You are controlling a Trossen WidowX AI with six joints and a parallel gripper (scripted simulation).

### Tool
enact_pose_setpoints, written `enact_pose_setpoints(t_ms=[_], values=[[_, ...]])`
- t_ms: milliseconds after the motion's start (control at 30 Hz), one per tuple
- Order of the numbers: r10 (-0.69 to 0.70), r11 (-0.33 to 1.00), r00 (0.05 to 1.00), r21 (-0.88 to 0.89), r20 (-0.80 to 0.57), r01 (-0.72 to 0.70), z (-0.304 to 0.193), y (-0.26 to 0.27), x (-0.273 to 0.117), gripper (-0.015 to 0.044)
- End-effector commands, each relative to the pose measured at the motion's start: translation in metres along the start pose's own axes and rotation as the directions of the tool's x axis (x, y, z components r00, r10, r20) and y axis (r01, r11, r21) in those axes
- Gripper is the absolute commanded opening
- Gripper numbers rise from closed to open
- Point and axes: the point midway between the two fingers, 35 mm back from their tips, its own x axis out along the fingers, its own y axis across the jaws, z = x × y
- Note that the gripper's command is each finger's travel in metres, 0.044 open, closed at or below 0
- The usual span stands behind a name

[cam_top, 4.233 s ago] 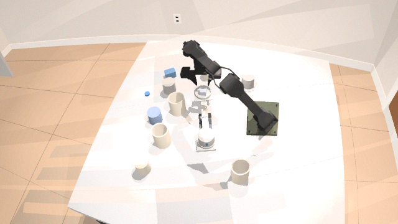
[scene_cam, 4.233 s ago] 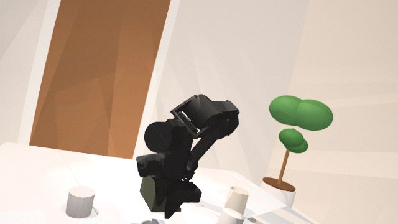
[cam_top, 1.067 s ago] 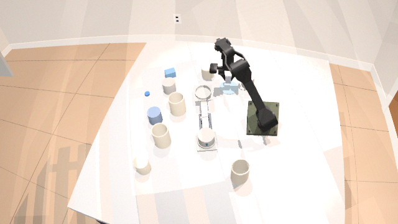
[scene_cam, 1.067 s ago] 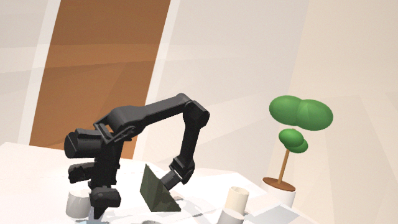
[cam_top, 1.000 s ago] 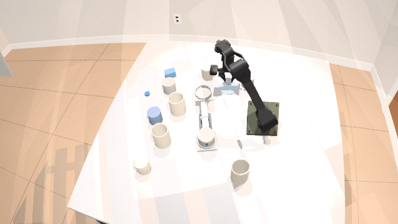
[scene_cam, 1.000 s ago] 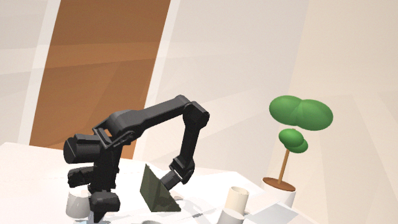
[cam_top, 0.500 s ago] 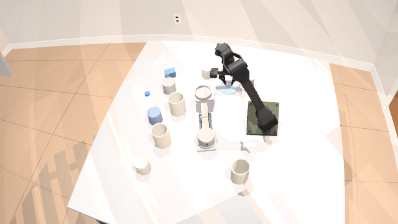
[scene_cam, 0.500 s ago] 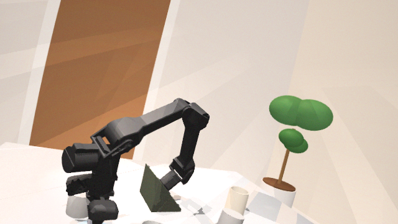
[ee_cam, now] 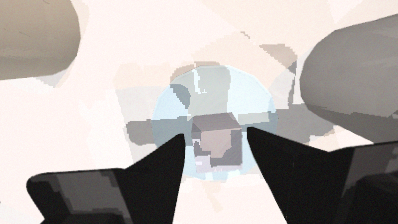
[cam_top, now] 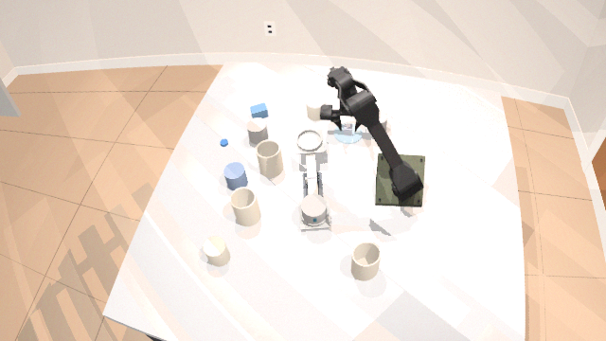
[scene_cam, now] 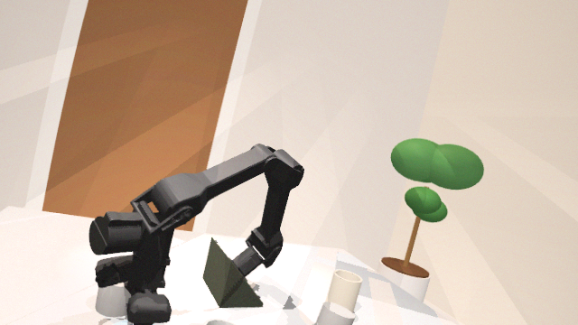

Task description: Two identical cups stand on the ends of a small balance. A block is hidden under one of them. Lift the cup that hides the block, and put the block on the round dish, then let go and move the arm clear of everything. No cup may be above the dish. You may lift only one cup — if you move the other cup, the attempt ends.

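Observation:
The grey block [cam_top: 347, 127] [ee_cam: 217, 145] sits on the light blue round dish [cam_top: 347, 137] [ee_cam: 260, 100]. My gripper [cam_top: 347, 129] [ee_cam: 215, 136] is open around the block, with a gap on each side in the wrist view; its fingertips are out of sight in the exterior view. The balance [cam_top: 311, 167] has a grey cup [cam_top: 313, 210] standing on its near end; its far end, with a round rim, bears no cup. Another grey cup [cam_top: 383, 123] [scene_cam: 111, 301] [ee_cam: 350, 82] is beside the dish, on the right in the wrist view, not above it.
A cream cup [cam_top: 313, 110] [ee_cam: 35, 40] is close on the dish's other side. Several cream, grey and blue cylinders and a blue block [cam_top: 258, 111] stand left of the balance. A cream cup [cam_top: 365, 262] [scene_cam: 344, 291] stands near the front. A dark green wedge [scene_cam: 219, 282] is by the arm's base.

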Motion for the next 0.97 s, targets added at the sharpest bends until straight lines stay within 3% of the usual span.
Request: enact_pose_setpoints(t_ms=[0, 167, 267, 433, 567, 933], values=[[0.0, 1.0, 1.0, -0.001, 0.001, 0.0, 0.0, 0.0, -0.001, 0.0315], [0.001, 1.0, 1.0, 0.001, 0.001, -0.001, 0.001, 0.001, -0.013, 0.044], [0.001, 1.0, 1.0, 0.006, -0.002, -0.001, 0.001, 0.0, -0.056, 0.044], [0.002, 1.0, 1.0, 0.007, -0.003, -0.002, 0.001, -0.001, -0.061, 0.044], [0.006, 1.0, 1.0, 0.014, -0.004, -0.006, 0.0, -0.004, -0.101, 0.044], [0.007, 1.0, 1.0, 0.015, -0.004, -0.006, 0.0, -0.004, -0.103, 0.044]])
